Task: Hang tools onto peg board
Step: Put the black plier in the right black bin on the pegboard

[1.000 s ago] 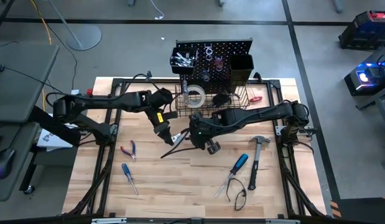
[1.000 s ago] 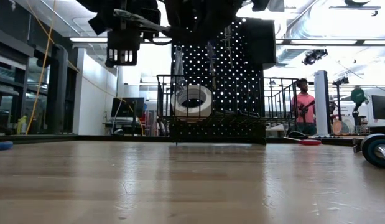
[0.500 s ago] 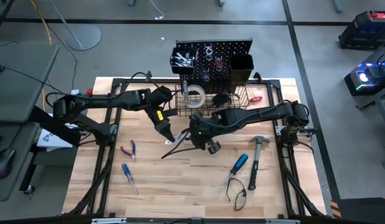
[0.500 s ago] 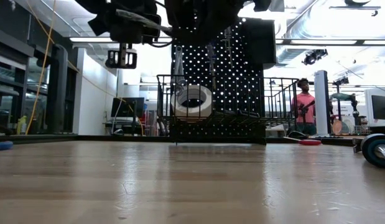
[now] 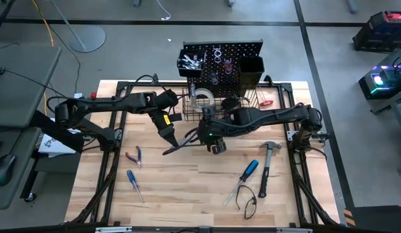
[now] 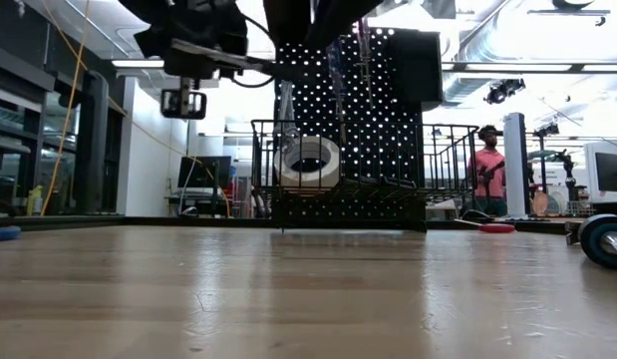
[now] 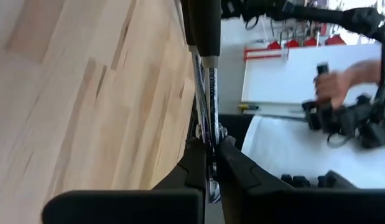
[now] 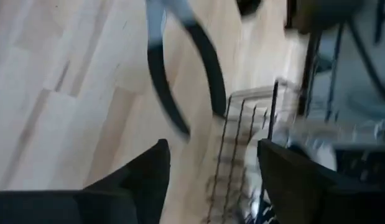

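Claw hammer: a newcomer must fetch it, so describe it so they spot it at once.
On the pale wooden table, look to its right side. The claw hammer lies there beside a blue-handled screwdriver; it alone has a long black handle and a silver head.

Seen from above, both dark arms reach toward the middle of the surface, each stretched nearly level from its own side. The left claw [image 5: 173, 140] angles downward and inward at the end of its bent wrist, its two fingers [image 7: 193, 167] pinched tight on a thin tool. The right claw [image 5: 195, 134] points toward the left one, close beside it, with its fingers [image 8: 145, 176] spread wide apart. In the low view both arms hang well above the surface.
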`<state>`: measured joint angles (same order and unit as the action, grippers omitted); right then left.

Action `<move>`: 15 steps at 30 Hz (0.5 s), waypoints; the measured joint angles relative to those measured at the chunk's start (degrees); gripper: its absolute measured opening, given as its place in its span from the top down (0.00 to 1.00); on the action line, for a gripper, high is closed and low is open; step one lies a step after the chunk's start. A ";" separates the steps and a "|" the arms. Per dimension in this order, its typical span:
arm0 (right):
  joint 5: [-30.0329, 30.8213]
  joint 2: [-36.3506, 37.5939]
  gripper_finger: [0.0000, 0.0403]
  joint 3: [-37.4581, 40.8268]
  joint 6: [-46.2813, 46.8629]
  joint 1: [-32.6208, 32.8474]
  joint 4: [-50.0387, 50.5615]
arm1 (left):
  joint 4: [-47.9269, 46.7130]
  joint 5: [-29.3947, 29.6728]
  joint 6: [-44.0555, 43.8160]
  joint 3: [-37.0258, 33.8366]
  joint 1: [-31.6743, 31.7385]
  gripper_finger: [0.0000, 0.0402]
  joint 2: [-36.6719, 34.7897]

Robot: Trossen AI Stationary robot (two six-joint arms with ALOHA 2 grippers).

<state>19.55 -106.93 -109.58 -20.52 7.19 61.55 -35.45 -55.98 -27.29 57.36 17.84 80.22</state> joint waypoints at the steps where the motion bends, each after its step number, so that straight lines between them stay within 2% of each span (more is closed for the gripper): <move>1: -0.68 0.08 0.43 -0.73 2.24 -0.14 1.92 | -2.13 -0.39 1.51 0.00 0.31 0.99 -0.43; 5: -8.76 1.86 0.42 -1.75 13.64 -1.41 9.16 | -11.65 -1.81 9.00 0.00 1.51 0.99 -3.47; 8: -12.42 4.85 0.42 -0.71 20.65 -1.78 10.70 | -14.83 -2.37 13.24 0.00 2.44 0.99 -7.67; 12: -13.69 10.37 0.42 1.31 30.07 -1.63 8.50 | -11.54 -2.67 12.59 0.00 2.90 0.99 -15.12; 15: -13.40 15.82 0.42 4.77 38.18 -1.43 1.44 | -3.19 1.24 7.47 0.00 2.48 0.99 -20.59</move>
<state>6.15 -91.11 -104.80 17.66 5.76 62.99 -38.65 -54.74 -19.83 57.36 20.32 59.64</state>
